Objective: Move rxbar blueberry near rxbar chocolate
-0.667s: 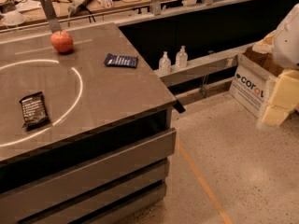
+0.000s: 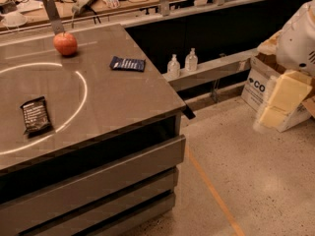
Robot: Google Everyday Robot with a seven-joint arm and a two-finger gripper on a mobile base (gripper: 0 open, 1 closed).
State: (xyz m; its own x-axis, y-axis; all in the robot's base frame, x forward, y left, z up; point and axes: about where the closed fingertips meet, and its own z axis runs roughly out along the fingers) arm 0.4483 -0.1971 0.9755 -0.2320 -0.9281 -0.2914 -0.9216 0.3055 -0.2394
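The rxbar blueberry, a dark navy wrapper with white lettering, lies flat near the far right part of the grey table. The rxbar chocolate, a black wrapper with pale lettering, lies flat at the table's front left, just inside the white circle line. The two bars are well apart. My gripper, pale yellow under a white arm housing, hangs off the table at the right edge of the view, above the floor and far from both bars. It holds nothing that I can see.
A red apple sits at the table's back, left of the blueberry bar. Two clear bottles stand on a low ledge right of the table. A cardboard box sits on the floor behind the gripper. A cluttered bench runs along the back.
The gripper has shifted slightly to the left. The two bars and the apple have not moved.
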